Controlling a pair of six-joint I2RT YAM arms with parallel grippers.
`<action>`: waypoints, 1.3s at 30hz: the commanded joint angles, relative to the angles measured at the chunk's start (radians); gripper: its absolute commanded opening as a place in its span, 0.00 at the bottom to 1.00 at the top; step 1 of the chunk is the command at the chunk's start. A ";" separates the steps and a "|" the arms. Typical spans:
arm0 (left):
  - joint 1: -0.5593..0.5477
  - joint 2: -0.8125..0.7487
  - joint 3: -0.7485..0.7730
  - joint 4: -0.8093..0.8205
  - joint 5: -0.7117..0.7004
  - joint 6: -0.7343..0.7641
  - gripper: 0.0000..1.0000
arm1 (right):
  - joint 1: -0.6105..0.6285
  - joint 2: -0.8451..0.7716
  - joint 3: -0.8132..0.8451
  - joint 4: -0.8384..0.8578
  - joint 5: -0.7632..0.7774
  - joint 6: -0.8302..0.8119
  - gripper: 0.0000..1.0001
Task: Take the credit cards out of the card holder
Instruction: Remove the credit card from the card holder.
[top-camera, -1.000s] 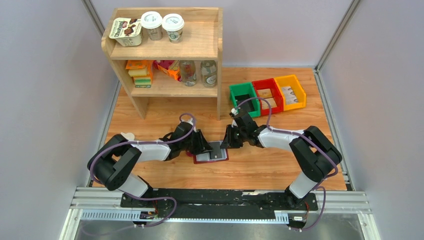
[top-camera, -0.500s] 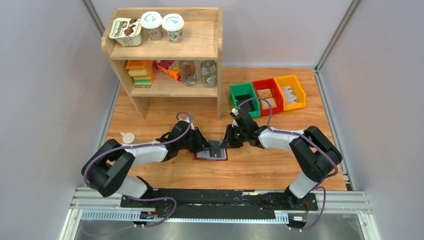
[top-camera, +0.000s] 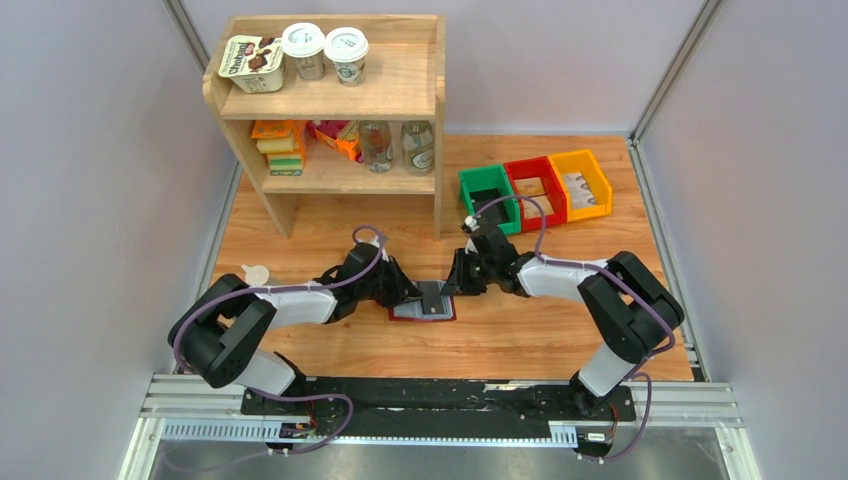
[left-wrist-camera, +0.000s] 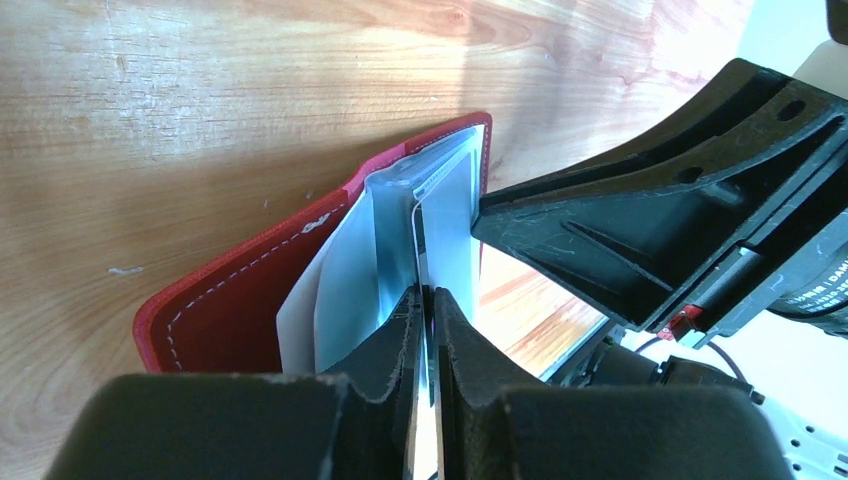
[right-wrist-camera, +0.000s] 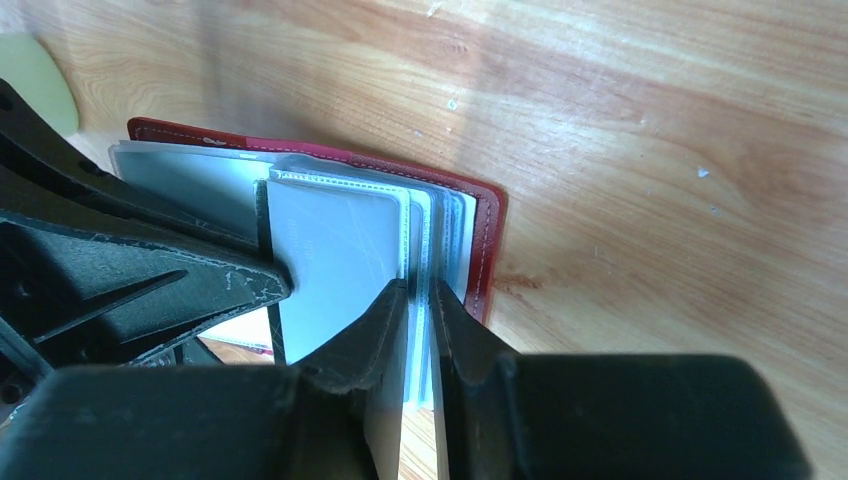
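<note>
The dark-red card holder (top-camera: 424, 310) lies open on the table between both arms, its clear sleeves fanned upward. My left gripper (top-camera: 410, 293) is shut on a thin grey credit card (left-wrist-camera: 445, 235) that stands partly out of a sleeve; in the left wrist view its jaws (left-wrist-camera: 425, 295) pinch the card's edge. My right gripper (top-camera: 456, 284) is shut on the holder's plastic sleeves (right-wrist-camera: 422, 240) near the red cover's edge (right-wrist-camera: 490, 235). The grey card (right-wrist-camera: 335, 250) shows in the right wrist view, beside the left fingers (right-wrist-camera: 150, 275). Other cards are hidden in the sleeves.
A wooden shelf (top-camera: 330, 110) with cups and bottles stands at the back left. Green (top-camera: 488, 195), red (top-camera: 536, 185) and yellow (top-camera: 580, 180) bins sit at the back right. A small white object (top-camera: 255, 272) lies on the table by the left arm.
My left gripper closed on the card at the holder. The right gripper has stayed on the sleeves.
</note>
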 joint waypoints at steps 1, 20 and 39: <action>-0.010 0.030 0.012 0.192 0.092 -0.056 0.15 | 0.016 0.057 -0.025 -0.015 0.016 -0.004 0.17; 0.016 -0.127 -0.077 -0.024 0.010 0.035 0.00 | 0.017 0.119 -0.051 -0.040 0.091 0.004 0.11; 0.036 -0.177 -0.187 -0.004 0.000 0.015 0.00 | 0.016 0.106 -0.040 -0.040 0.077 0.009 0.10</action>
